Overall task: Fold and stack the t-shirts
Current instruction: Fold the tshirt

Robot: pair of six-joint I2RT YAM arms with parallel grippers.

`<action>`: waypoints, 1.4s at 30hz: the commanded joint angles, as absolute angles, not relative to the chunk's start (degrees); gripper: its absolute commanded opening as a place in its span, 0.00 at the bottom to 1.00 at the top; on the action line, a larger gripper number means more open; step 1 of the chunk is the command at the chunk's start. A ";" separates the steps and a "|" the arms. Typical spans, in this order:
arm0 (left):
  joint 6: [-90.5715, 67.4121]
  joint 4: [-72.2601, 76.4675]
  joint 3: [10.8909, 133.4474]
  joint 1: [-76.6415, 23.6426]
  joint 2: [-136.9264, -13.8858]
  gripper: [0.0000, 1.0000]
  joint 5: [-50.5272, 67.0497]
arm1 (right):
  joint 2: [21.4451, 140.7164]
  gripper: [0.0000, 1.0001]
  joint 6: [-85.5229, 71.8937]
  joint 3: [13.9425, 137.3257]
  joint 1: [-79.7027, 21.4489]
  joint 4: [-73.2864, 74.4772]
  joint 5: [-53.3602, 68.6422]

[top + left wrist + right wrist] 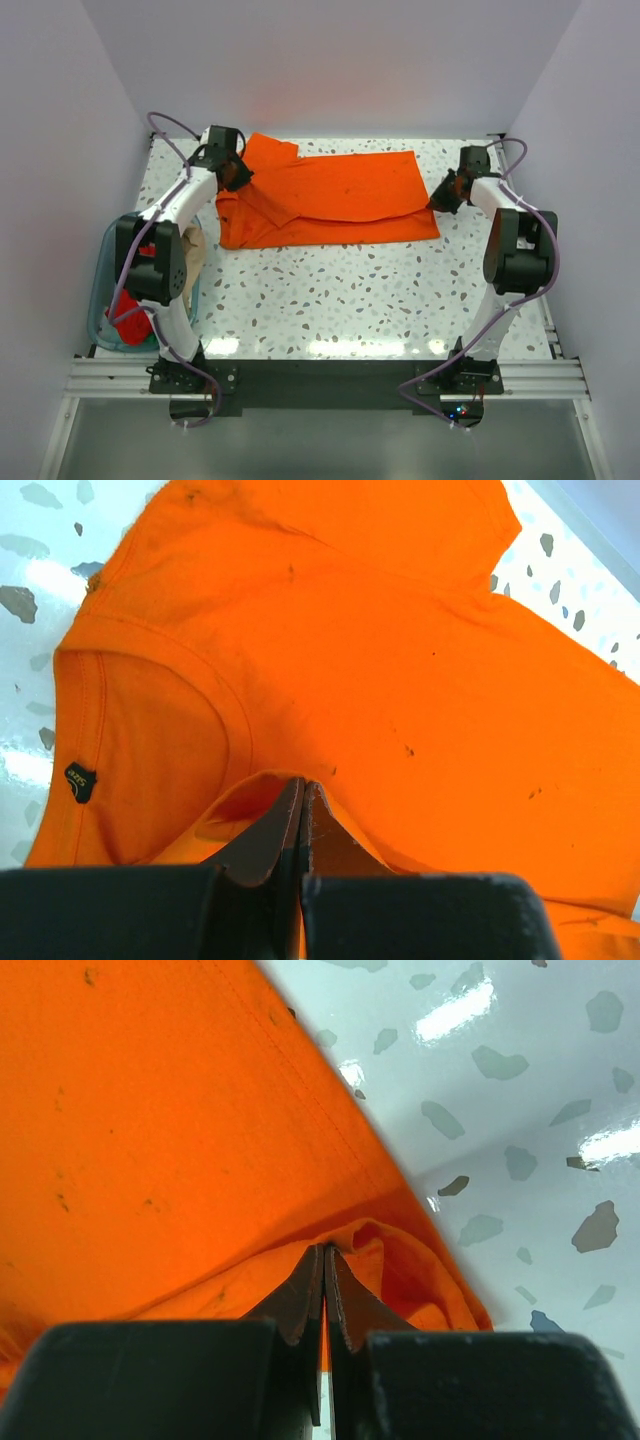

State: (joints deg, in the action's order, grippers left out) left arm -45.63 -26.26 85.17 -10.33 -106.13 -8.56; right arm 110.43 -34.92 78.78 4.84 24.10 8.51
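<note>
Top external: where on the desk (380, 290), and looking how?

Spread crosswise over the far half. Orange t-shirt (340, 195), bright, flecked with small dark specks, one layer doubled over another, a sleeve poking out at the far left.

Held anywhere?

At both ends. Left end effector (236, 174) pressed together on a pinch of cloth by the collar. Right end effector (441, 196) likewise, pinching the opposite edge near the hem.

Anything else about, or in the way?

Translucent teal tub (100, 290) on the desk's near left corner, with red cloth (125, 308) inside and beige cloth (196, 255) at the right rim. Half hidden behind the left arm.

Shown by the wrists but not from above?

Left wrist: curved neckline seam (215, 695), a small dark label (80, 780) inside the neck, cloth tented up between the shut fingers. Right wrist: stitched hem line (300, 1090) running along the edge, a fold bunched at the tips, glossy speckled desk just beside. Tub and both arms visible from above only.
</note>
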 commanded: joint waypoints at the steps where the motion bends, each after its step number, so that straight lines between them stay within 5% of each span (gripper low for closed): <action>1: -44.03 -25.14 88.59 -9.14 -107.05 0.00 -7.65 | 110.65 0.00 -35.33 80.60 4.75 21.89 7.65; 32: -42.28 -21.97 87.89 -5.62 -111.71 0.00 -2.29 | 113.38 0.00 -35.24 82.53 5.36 18.20 9.58; 37: -41.13 -20.83 87.89 -4.40 -111.10 0.27 -0.35 | 113.29 0.49 -34.02 84.81 5.27 18.89 10.72; 38: -41.13 -19.61 86.59 -4.31 -110.31 0.36 1.21 | 113.03 0.53 -33.75 85.08 5.27 19.33 10.64; 39: -41.13 -19.25 85.88 -4.22 -109.43 0.55 1.14 | 111.72 0.57 -33.58 84.82 5.36 19.68 10.29; 42: -41.75 -18.90 81.84 -4.22 -105.04 0.64 0.27 | 108.99 0.63 -33.48 82.11 5.27 21.27 8.09</action>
State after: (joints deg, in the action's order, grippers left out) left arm -42.30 -21.85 84.58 -4.84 -110.96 -0.47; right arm 113.51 -34.22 82.26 4.95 20.14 9.47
